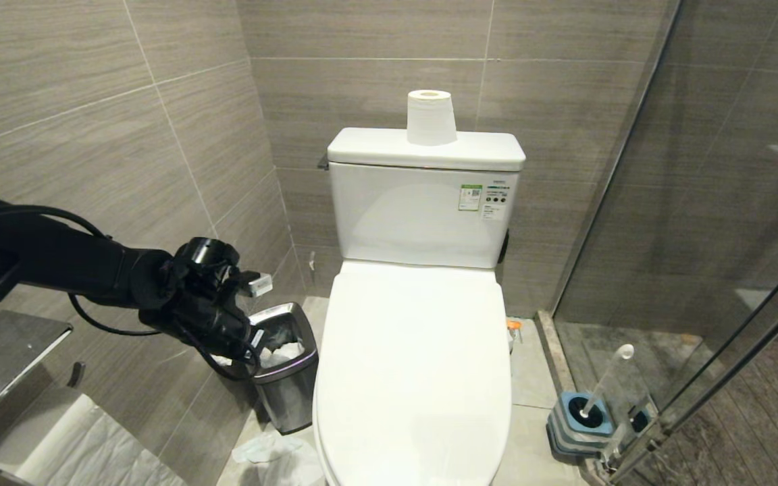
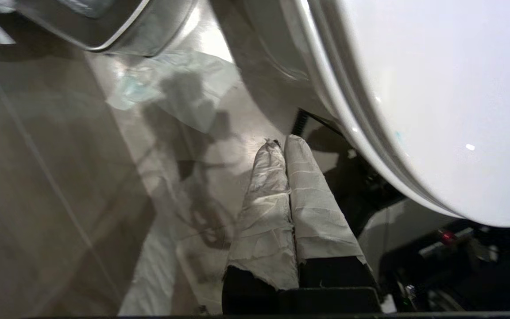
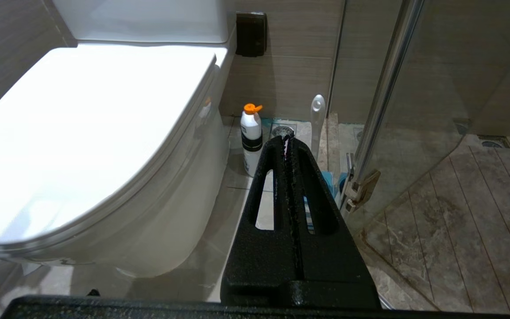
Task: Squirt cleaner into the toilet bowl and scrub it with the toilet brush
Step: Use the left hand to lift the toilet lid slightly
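The toilet bowl (image 1: 416, 364) is white and glossy with its lid down, so the basin is hidden. My left gripper (image 2: 281, 144) has white-wrapped fingers pressed together with nothing between them. It points down at the floor beside the toilet's left edge (image 2: 370, 133), and its arm (image 1: 213, 317) reaches over the steel bin. The toilet brush (image 1: 605, 378) stands in its blue-topped holder (image 1: 581, 413) on the floor to the right. My right gripper (image 3: 286, 138) is shut and empty, low on the toilet's right side, with the brush handle (image 3: 317, 110) beyond it. The cleaner is in view.
A steel waste bin (image 1: 288, 378) holding tissue stands left of the toilet, with a crumpled clear plastic bag on the floor. A white bottle with an orange cap (image 3: 251, 137) stands behind the toilet on the right. A glass shower door (image 3: 383, 88) bounds the right side. A paper roll (image 1: 431, 118) sits on the tank.
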You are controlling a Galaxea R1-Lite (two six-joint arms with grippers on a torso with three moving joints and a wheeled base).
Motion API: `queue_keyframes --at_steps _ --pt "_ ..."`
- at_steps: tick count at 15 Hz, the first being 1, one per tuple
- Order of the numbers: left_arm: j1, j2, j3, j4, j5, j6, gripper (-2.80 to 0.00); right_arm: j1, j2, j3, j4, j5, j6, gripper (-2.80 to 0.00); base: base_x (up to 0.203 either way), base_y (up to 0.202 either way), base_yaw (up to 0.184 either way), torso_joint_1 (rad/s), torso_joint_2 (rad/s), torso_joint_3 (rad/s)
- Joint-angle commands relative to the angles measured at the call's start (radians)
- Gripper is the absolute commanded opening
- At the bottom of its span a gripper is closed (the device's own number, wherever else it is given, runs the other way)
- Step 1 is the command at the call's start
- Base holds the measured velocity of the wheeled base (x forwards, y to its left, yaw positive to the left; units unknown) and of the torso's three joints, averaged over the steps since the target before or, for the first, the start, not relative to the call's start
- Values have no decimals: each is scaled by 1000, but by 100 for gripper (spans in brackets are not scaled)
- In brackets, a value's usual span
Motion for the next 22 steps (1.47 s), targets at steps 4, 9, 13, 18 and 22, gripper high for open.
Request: queue_keyframes --at_steps 4,9,13,18,22 --pt "20 90 -26 12 -202 -26 -280 0 0 1 0 0 1 -280 0 0 0 0 0 0" --pt "71 120 -79 12 -421 -185 -280 0 -1 0 0 0 1 -280 0 0 0 0 0 0" --pt "106 127 -108 64 -571 -320 -280 0 -1 1 0 0 1 -280 0 0 0 0 0 0" --pt "136 167 -112 67 -846 -369 -280 0 1 0 0 0 1 -280 0 0 0 0 0 0" --pt "138 219 -128 69 -941 -365 -280 0 -1 0 0 0 1 -280 0 0 0 0 0 0"
